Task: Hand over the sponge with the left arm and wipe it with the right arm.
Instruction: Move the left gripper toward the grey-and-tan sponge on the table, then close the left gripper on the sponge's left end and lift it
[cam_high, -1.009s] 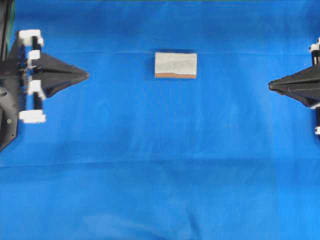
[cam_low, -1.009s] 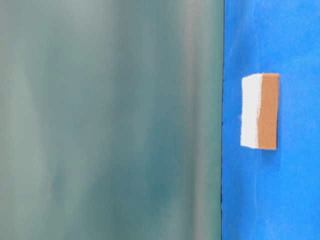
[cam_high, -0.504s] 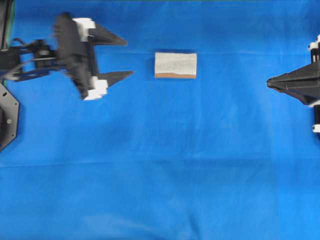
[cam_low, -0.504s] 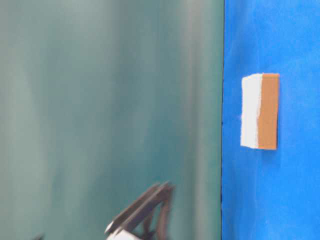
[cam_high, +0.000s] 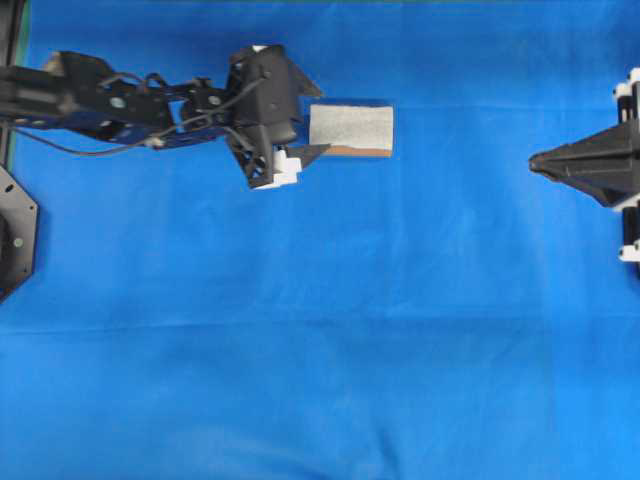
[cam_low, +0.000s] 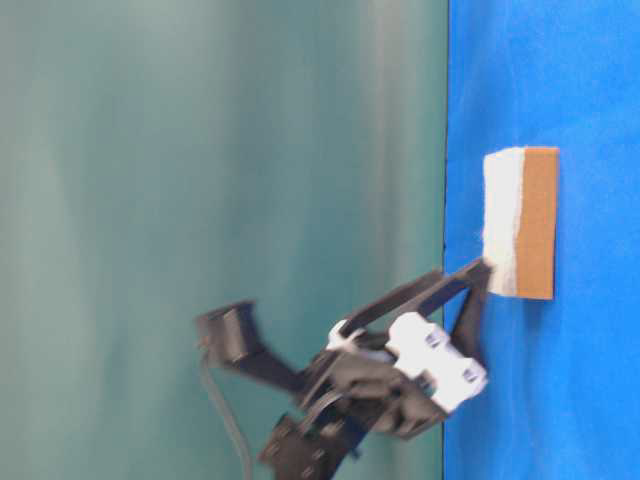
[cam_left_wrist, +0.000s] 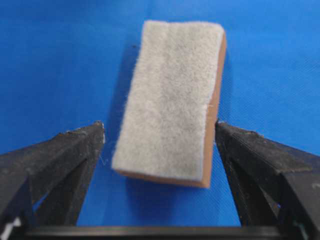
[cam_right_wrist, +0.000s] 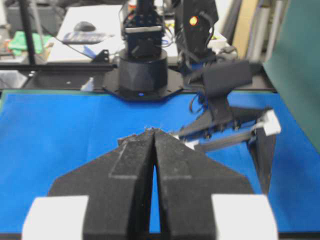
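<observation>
1. Overhead view: the sponge (cam_high: 351, 129) lies flat on the blue tabletop (cam_high: 320, 330), pale scouring face up, its long axis running left to right across the picture. Only a thin tan strip shows along its lower edge. The left arm (cam_high: 120, 100) reaches in from the left edge. Its left end effector (cam_high: 318, 123) is spread, the fingertips at the sponge's left end, one above and one below it; the upper fingertip is hard to make out against the wrist. The right end effector (cam_high: 534, 163) is cut off by the right edge, well apart from the sponge, its fingers pressed together to a single point aimed at the sponge.

2. Table-level view: the picture is turned sideways, so the tabletop runs as a blue band on the right. The sponge (cam_low: 520, 222) shows its white and tan layers side by side. The left end effector (cam_low: 478, 278) is blurred, and whether its tip touches the sponge's lower end cannot be told.

3. Left wrist view: the sponge (cam_left_wrist: 170, 100) sits between the spread fingers (cam_left_wrist: 65, 150), clear of both, with its long axis pointing away from the camera. The finger bases are cut off below.

4. Right wrist view: the closed right end effector (cam_right_wrist: 152, 131) fills the foreground. It hides the sponge. The left end effector (cam_right_wrist: 270, 122) stands beyond, blurred.
</observation>
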